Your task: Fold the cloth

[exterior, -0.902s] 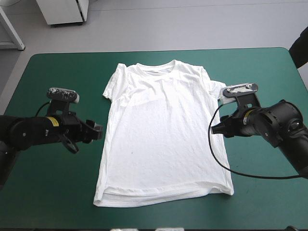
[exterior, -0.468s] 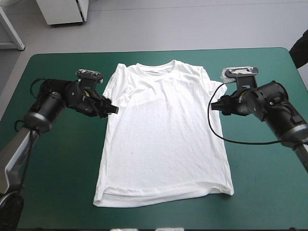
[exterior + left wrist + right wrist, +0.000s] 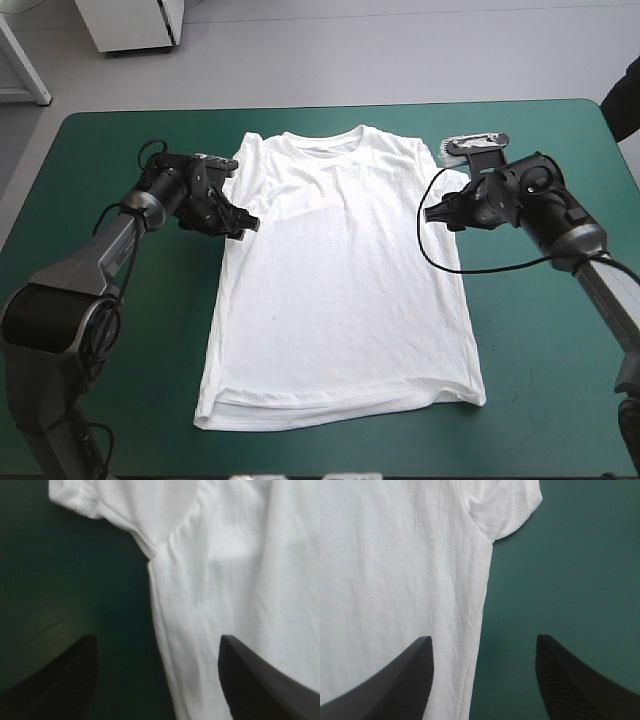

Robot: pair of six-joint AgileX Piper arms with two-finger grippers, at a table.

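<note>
Teal-green cover [image 3: 110, 400] is seen across the whole table top. At its middle the T-shirt [image 3: 340, 290] is spread flat and unfolded, with the neckline [image 3: 322, 140] toward the far edge, the hem [image 3: 340, 405] toward the near edge, and both short sleeves laid out to the sides. Light creases are seen across the chest.

At the shirt's left side, just below the left sleeve [image 3: 125, 505], the left gripper [image 3: 243, 222] is placed over the side seam. Its black fingers [image 3: 60, 680] are held wide apart and nothing is gripped. In the left wrist view one finger is seen over bare cover and the other over white cloth, with the seam running between them and the armpit lying ahead. Whether the fingertips touch the cloth cannot be told.

The right gripper [image 3: 430, 213] is set likewise at the opposite side, just below the right sleeve [image 3: 505, 510]. It too is spread open and empty — one finger over the shirt's body, the other over the cover, the side edge [image 3: 480, 620] passing between them. The fingertips are clear of the fabric here.

Both arms are reached in from the table's sides at about the same level — the shirt's chest lies between the two grippers.
</note>
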